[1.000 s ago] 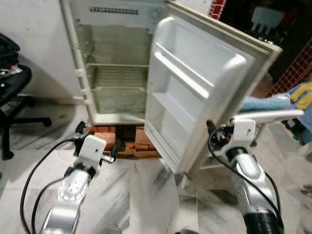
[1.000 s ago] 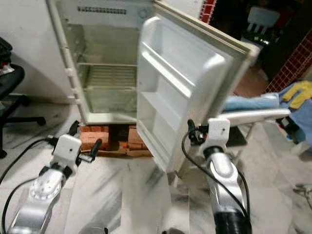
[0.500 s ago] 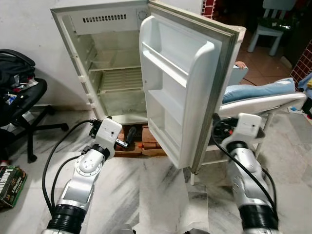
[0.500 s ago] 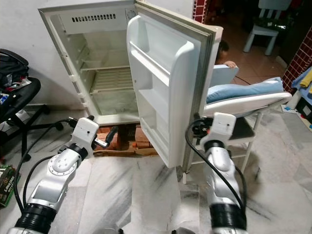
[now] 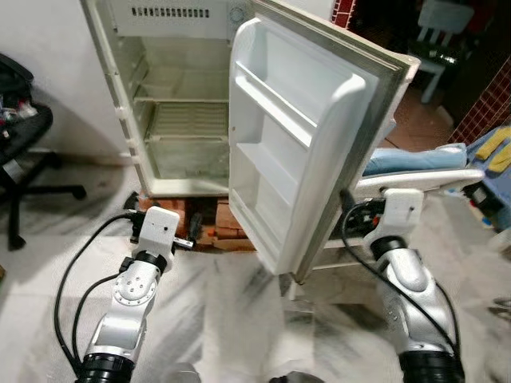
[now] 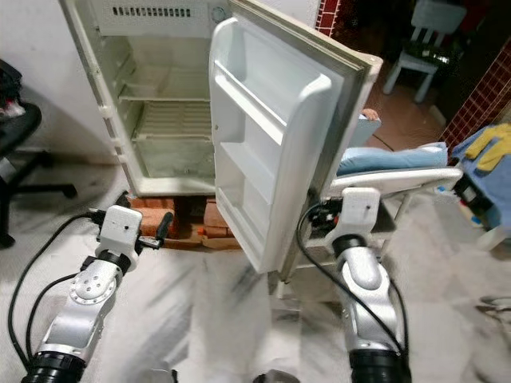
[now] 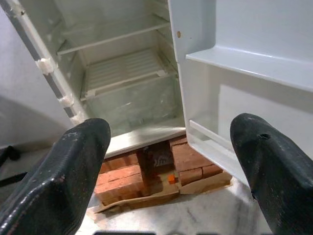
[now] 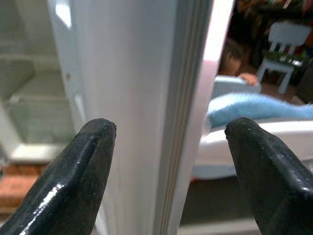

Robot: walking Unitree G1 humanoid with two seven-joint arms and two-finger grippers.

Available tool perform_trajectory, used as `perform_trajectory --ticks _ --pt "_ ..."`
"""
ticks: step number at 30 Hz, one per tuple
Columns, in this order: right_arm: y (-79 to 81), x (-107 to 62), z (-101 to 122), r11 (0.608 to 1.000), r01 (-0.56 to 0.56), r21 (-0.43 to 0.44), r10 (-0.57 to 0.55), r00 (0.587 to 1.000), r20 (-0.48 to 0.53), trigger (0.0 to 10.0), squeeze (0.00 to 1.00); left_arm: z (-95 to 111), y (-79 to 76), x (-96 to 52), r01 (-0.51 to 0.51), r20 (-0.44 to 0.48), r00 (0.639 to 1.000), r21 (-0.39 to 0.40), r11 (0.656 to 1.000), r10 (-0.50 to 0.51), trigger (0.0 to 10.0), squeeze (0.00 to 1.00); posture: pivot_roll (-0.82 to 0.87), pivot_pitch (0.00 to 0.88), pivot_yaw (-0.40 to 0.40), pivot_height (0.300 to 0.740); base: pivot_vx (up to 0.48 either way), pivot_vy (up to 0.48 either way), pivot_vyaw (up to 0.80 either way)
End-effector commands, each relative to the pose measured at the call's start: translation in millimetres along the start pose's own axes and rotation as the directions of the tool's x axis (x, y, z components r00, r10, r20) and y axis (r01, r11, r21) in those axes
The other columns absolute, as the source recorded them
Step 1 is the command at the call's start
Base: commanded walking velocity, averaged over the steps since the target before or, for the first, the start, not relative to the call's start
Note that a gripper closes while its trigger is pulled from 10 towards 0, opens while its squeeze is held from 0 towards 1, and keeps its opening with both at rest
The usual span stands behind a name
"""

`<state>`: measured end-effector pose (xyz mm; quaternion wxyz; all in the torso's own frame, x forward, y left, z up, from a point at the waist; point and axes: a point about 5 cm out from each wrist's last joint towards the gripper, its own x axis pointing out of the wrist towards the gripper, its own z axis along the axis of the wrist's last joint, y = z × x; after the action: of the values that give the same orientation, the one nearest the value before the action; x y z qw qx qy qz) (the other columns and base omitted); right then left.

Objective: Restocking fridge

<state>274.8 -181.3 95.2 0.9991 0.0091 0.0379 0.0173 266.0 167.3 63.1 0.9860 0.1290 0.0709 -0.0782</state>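
A small white fridge [image 5: 180, 120] stands open on stacked bricks [image 5: 209, 227] against the wall, its wire shelf [image 7: 122, 71] and bottom drawer bare. Its door [image 5: 295, 152] swings out towards me, with bare door racks [image 7: 249, 63]. My left gripper [image 7: 171, 125] is open and held low in front of the fridge's foot, pointing at the bricks, with nothing between its fingers. My right gripper [image 8: 172, 126] is open at the door's free edge [image 8: 171, 98], one finger on each side of it and not touching it.
A black office chair [image 5: 24, 136] stands at the left. Behind the door is a white lounger [image 5: 423, 179] with a blue cushion [image 6: 399, 158], and part of a person [image 6: 369, 116] beyond it. A small white chair [image 5: 435, 32] stands far back. The floor is marble [image 5: 231, 311].
The whole view has shifted as the camera moved. Both grippers stay open, and the right one still sits at the door's edge. The door stands about as wide as before.
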Motion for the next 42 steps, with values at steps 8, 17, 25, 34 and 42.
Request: perform_trajectory --ticks 8,17,25,34,42 --pt "4.4 11.5 0 1.000 -0.006 -0.001 0.006 1.000 0.000 10.0 0.00 -8 5.2 -11.8 -0.020 -0.025 0.999 -0.019 1.000 0.020 10.0 0.00 0.15 0.000 -0.082 0.740 0.000 0.000 0.00" --pt "1.0 15.4 0 1.000 0.021 0.000 -0.021 1.000 0.008 10.0 0.00 -5 1.2 -8.1 0.033 -0.010 0.999 -0.016 0.999 -0.033 10.0 0.00 0.13 0.000 -0.064 0.740 0.109 -0.218 0.00" --pt "3.3 18.1 1 1.000 0.006 -0.003 -0.005 1.000 0.014 10.0 0.00 -5 -0.7 -12.3 0.025 -0.019 0.999 -0.050 0.998 -0.026 10.0 0.00 0.13 0.000 -0.071 0.740 0.152 -0.399 0.00" --pt "5.6 22.0 1 1.000 -0.022 -0.007 0.022 1.000 0.012 10.0 0.00 -6 1.5 -14.7 -0.003 -0.024 1.000 -0.043 0.999 0.002 10.0 0.00 0.14 0.000 -0.066 0.740 0.000 -0.225 0.00" --pt "6.8 30.9 8 0.996 -0.066 -0.052 0.068 0.997 0.043 10.0 0.00 -17 14.2 -22.4 -0.173 -0.138 0.979 -0.155 0.973 0.152 10.0 0.00 0.14 0.000 -0.068 0.740 0.000 0.000 0.40"
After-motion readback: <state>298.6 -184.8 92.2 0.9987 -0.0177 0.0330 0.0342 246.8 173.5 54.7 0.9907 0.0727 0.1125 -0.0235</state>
